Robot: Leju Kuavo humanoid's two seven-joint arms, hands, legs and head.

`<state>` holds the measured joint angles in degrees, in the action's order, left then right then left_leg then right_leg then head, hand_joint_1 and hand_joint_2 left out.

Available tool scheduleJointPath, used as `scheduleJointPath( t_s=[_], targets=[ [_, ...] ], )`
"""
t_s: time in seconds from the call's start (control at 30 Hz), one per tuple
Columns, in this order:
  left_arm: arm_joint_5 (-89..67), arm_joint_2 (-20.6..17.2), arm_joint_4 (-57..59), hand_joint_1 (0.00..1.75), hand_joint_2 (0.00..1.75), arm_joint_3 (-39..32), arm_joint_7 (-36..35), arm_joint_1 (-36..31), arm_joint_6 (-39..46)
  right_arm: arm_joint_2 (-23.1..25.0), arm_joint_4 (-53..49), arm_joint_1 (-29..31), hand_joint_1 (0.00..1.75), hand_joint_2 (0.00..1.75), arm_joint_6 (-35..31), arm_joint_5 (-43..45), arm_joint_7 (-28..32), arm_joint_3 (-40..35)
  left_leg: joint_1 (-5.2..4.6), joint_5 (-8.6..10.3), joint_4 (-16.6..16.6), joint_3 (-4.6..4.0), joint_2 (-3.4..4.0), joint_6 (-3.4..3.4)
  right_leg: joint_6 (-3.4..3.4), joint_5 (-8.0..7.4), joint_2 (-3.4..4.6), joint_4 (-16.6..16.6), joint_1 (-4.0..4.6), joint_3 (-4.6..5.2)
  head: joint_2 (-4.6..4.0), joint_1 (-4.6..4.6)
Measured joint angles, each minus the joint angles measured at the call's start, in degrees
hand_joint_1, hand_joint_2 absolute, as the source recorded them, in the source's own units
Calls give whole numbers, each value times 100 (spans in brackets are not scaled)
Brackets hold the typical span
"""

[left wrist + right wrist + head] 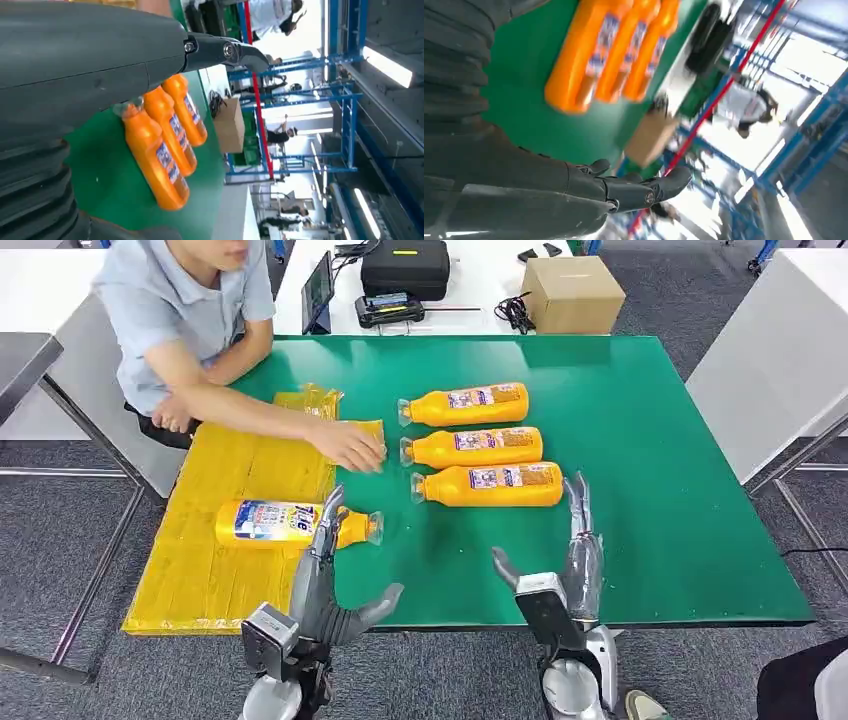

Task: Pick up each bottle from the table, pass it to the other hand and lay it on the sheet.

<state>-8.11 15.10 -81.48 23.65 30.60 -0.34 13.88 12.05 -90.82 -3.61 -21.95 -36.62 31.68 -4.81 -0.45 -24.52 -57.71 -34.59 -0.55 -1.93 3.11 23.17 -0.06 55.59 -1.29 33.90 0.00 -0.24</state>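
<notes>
Three orange bottles lie side by side on the green table (640,440), caps toward the robot's left, long axes running across its front. The nearest bottle (490,484) lies just ahead of the right hand (560,570), whose fingers (577,502) stretch straight out, spread and holding nothing, tips just beside that bottle's base end. The middle bottle (472,447) and the far bottle (465,405) sit beyond it. I'd judge the right hand the better placed for the next pick, since the nearest bottle lies crosswise to its fingers, so it would close around the body.

The left hand (325,585) is open too, empty, fingers pointing forward over the neck of a fourth bottle (290,524). That one already lies on the yellow sheet (200,570), its cap end hanging just off the sheet's edge. I can't tell whether the fingers touch it.

Across the table a person's hand (350,446) rests on the sheet's far corner.
</notes>
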Motion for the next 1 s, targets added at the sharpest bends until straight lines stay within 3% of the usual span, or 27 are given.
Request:
scheduleJointPath(
  t_s=[0.17,0.33,0.67,1.0],
  targets=[
    [284,0,-70,0,175,2,44,78,-242,-168,90,102,0,175,-956,-1204,-349,-9,-1,-1,0,0,0,0,0,0,0,-1,0,0,0,0],
    [199,-11,-166,0,175,-7,125,271,-412,-411,199,132,0,175,-1166,-2143,-1091,-46,-1,-1,0,-1,1,0,0,0,0,0,0,2,0,0],
    [149,-42,-284,0,175,-41,170,435,-379,-603,278,132,0,175,-1210,-2320,-1211,-55,0,-1,0,-1,0,0,0,0,0,0,0,1,0,0],
    [-233,-68,-492,0,175,-79,241,648,205,-942,293,108,0,175,-899,-3728,-2055,-188,-1,-2,0,-3,-1,-1,0,1,0,-1,0,1,0,0]
  ],
)
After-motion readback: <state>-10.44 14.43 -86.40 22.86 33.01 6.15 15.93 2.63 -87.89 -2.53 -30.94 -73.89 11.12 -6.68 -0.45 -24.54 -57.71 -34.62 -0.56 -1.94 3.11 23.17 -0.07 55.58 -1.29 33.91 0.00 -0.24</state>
